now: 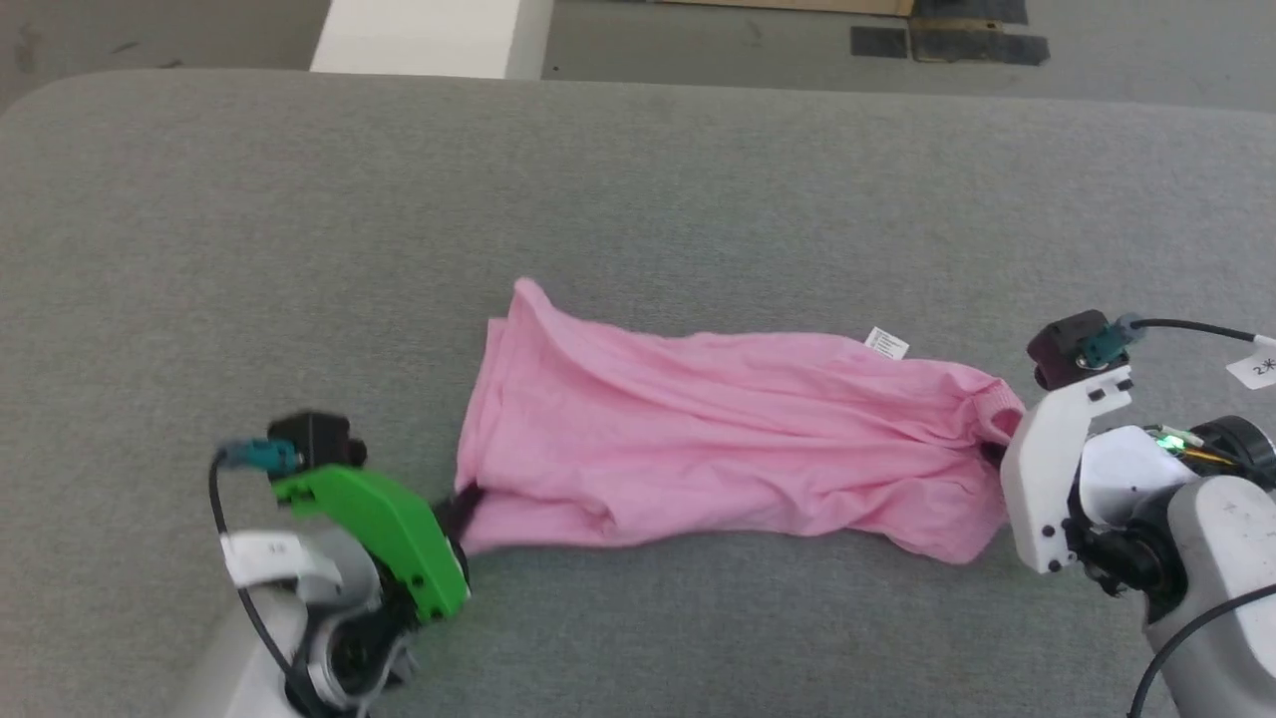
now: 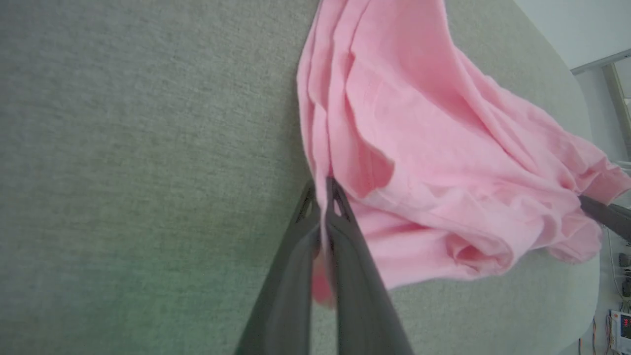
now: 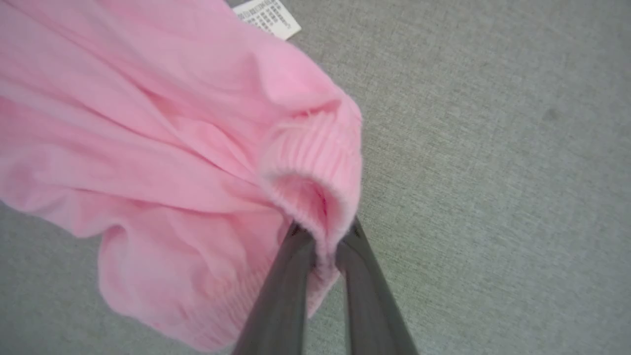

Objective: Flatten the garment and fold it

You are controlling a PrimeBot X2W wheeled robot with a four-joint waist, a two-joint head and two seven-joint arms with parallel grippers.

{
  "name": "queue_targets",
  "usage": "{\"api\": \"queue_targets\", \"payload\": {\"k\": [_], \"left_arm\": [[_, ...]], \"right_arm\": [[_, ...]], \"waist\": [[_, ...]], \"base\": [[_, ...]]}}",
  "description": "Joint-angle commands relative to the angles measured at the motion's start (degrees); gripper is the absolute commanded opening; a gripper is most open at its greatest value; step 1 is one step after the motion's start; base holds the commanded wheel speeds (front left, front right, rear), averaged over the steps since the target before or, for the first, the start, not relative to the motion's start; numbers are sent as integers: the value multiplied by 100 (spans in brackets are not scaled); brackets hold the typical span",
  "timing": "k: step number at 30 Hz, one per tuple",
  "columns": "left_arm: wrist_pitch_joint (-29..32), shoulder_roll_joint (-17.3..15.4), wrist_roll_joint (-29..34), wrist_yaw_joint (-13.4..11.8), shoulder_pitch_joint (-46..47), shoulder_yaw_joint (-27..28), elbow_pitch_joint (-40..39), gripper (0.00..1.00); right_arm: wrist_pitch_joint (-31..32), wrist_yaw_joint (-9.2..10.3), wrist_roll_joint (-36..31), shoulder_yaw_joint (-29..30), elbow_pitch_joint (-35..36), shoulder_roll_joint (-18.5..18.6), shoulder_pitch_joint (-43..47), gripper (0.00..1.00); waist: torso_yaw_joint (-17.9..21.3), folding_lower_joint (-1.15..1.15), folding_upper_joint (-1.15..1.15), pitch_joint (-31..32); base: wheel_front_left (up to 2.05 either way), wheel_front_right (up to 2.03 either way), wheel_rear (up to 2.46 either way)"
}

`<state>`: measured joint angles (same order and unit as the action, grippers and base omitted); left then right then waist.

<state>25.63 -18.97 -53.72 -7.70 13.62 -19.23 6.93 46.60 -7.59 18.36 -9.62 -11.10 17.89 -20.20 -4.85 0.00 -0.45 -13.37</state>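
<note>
the pink garment [image 1: 718, 439] lies stretched sideways across the middle of the grey bench [image 1: 638, 179], wrinkled in long folds that run from one end to the other. the left tool [image 1: 464, 509] is at the garment's left end, at the corner nearer the robot. in the left wrist view its two dark fingers [image 2: 357, 276] are pressed together with a thin edge of pink cloth pinched between them, so it is clenched on the garment. the right tool [image 1: 992, 454] is at the garment's right end, where the ribbed, gathered waistband [image 3: 315, 153] bunches up. in the right wrist view its fingers are nipped on the waistband's rim, with cloth showing between them. a small white label [image 1: 886, 343] sticks out from the garment's far edge, closer to the right end; it carries rows of fine print too small to read. just beyond the garment's right end, a white cable tag [image 1: 1258, 367] beside the right arm bears a handwritten "2" and a star-like mark. a second white tag [image 1: 264, 553] sits on the left arm, off the garment's left end; nothing on it can be read.
</note>
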Motion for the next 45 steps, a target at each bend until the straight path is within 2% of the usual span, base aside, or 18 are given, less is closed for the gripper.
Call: {"api": "queue_targets", "payload": {"k": [1,7,8,9,10,11,17,21,24,28,29,33,39,45], "left_arm": [[-33,36,-83,-90,-271,17,-116,0],[-154,104,-110,-340,-798,43,-417,0],[-175,105,-107,-358,-823,53,-437,5],[-191,108,-105,-376,-839,62,-456,51],[-211,122,-116,-383,-840,78,-474,100],[-221,121,-115,-397,-841,88,-488,100],[-178,-88,-3,-509,-885,138,-613,100],[-206,-484,333,-750,-904,249,-760,100],[-520,-704,651,-895,-842,422,-938,100],[-1828,-791,1209,-599,-660,656,-1157,100],[-2627,-728,1438,-391,-599,738,-1148,100],[-3756,-640,1840,-63,-554,731,-829,100],[-4054,-273,2218,256,-393,868,-527,100],[-4060,177,2584,573,-369,1376,-600,100]], "right_arm": [[55,10,114,-72,11,89,17,0],[134,10,379,-124,-5,121,42,0],[123,10,391,-105,-12,96,44,0],[91,10,410,-83,-9,60,50,32],[72,10,425,-58,-14,30,62,82],[50,10,435,-25,-18,-5,83,100],[-175,10,563,218,152,-178,284,100],[-281,10,666,513,424,-328,545,100],[-294,10,617,747,660,-436,764,100],[-204,10,411,945,910,-645,978,100],[-163,10,307,977,961,-757,1004,100],[-71,10,-86,1056,898,-1009,911,100],[63,10,-891,1207,533,-1331,616,100],[33,10,-1439,1170,-6,-1419,349,100]], "waist": [[-148,0,45,97],[-263,0,45,153],[-270,0,45,163],[-275,0,45,179],[-277,0,45,198],[-269,0,45,227],[-145,0,45,394],[-80,0,45,484],[-56,0,45,509],[-18,0,45,495],[-18,0,45,466],[-41,0,45,364],[-180,0,45,136],[-286,0,45,-63]], "base": [[0,0,0],[0,0,0],[0,0,0],[0,0,0],[0,0,0],[0,0,0],[0,0,0],[0,0,0],[0,0,0],[0,0,0],[0,0,0],[0,0,0],[0,0,0],[0,0,0]]}}
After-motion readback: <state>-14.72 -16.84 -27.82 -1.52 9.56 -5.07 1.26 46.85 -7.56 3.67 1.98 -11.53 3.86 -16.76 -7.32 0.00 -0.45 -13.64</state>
